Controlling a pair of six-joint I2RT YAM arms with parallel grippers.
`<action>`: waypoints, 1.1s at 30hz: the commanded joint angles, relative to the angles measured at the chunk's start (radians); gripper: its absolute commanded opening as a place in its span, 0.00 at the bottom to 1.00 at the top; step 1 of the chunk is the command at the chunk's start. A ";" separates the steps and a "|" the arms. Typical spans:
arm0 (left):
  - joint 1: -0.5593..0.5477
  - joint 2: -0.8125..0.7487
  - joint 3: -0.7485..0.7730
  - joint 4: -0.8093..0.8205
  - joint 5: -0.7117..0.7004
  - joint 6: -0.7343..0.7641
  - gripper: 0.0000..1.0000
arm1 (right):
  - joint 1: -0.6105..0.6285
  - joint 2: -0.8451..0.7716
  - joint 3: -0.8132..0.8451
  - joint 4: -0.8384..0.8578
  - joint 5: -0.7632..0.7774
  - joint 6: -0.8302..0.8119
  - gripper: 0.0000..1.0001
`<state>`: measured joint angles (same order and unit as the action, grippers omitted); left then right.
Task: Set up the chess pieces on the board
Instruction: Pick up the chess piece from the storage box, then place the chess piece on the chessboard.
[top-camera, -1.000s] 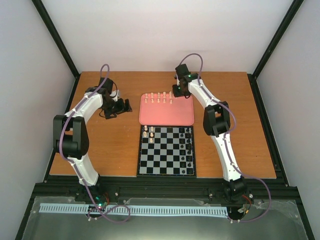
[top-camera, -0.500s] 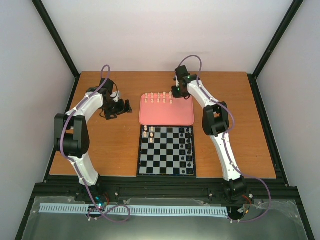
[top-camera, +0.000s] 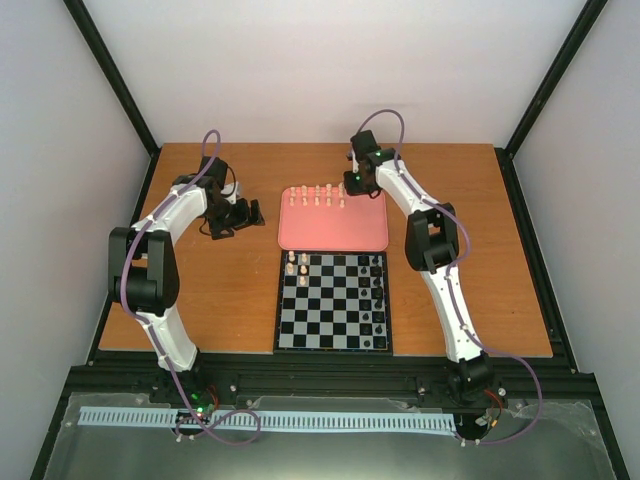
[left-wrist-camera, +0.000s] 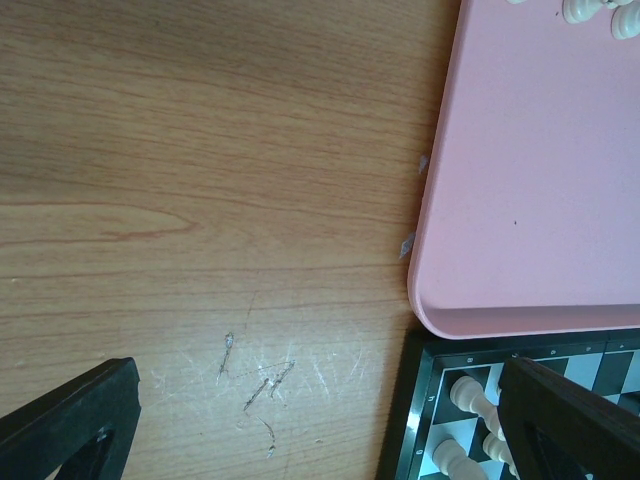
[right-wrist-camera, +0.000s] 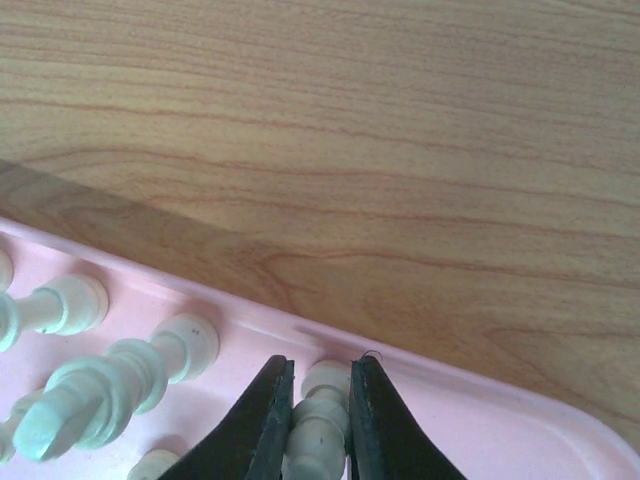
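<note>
One pale chess piece (right-wrist-camera: 327, 378) pinched between narrowed jaws of right gripper (right-wrist-camera: 320, 400), at 1 o'clock corner of tray (top-camera: 335, 232); stood wider a second ago. Left gripper (left-wrist-camera: 318, 400) spread wide above table (top-camera: 230, 290), 9 o'clock of tray. Five pale pieces (top-camera: 296, 268) at 11 o'clock corner of board (top-camera: 330, 320).

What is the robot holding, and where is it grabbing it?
The right gripper pinches a cream chess piece by the sides of its body. The left gripper holds nothing.

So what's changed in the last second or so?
The right gripper eased toward the tray's far right corner and closed on a cream piece standing there. The left arm hardly moved; the board and other pieces stayed put.
</note>
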<state>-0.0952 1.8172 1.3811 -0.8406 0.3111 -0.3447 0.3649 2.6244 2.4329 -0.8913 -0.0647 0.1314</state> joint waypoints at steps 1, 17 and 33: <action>0.009 0.005 0.033 0.008 0.010 0.000 1.00 | 0.004 -0.131 -0.035 -0.006 -0.001 -0.007 0.07; 0.009 -0.037 0.029 0.002 0.007 -0.008 1.00 | 0.367 -0.729 -0.716 0.082 -0.096 0.021 0.08; 0.008 -0.072 0.019 0.014 0.006 -0.019 1.00 | 0.601 -0.663 -0.829 0.173 -0.091 -0.021 0.07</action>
<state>-0.0952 1.7935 1.3838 -0.8402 0.3111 -0.3458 0.9443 1.9373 1.6127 -0.7395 -0.1661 0.1265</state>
